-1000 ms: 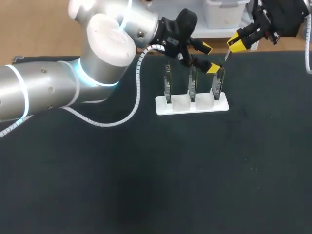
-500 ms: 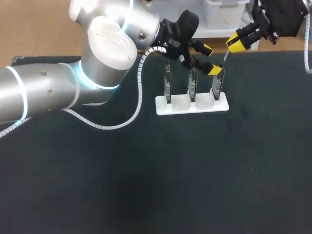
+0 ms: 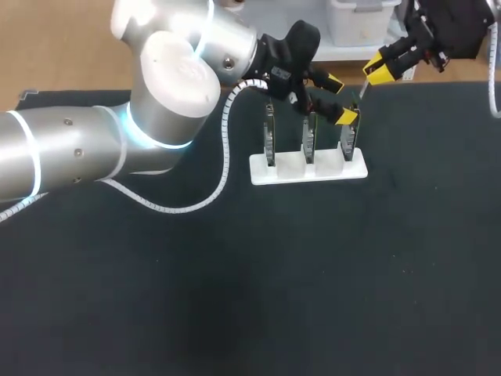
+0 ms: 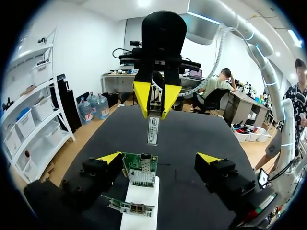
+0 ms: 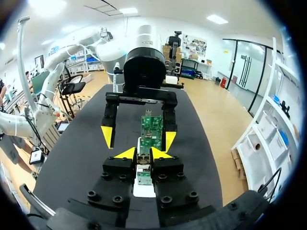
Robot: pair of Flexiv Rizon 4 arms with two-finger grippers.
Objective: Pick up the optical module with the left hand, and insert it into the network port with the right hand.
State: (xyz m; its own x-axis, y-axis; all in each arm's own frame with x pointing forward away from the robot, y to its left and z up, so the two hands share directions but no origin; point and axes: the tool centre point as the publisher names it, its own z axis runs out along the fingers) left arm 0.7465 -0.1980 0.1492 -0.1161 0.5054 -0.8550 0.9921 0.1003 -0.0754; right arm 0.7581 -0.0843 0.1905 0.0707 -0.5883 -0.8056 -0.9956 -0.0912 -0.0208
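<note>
Module (image 4: 152,129) hung upright above the tabletop (image 4: 192,139), pinched at its top end between the closed fingers of the right claw (image 4: 153,115), just ahead of the left claw (image 4: 158,158). Left claw was open, fingers spread wide, one on each side of the end card (image 4: 140,170). End card sat close by one finger and well apart from the other; couldn't tell if it touched. End card stood upright in a white stand (image 4: 141,201). Two more cards (image 3: 270,133) stood further along the stand, back toward the left wrist.
</note>
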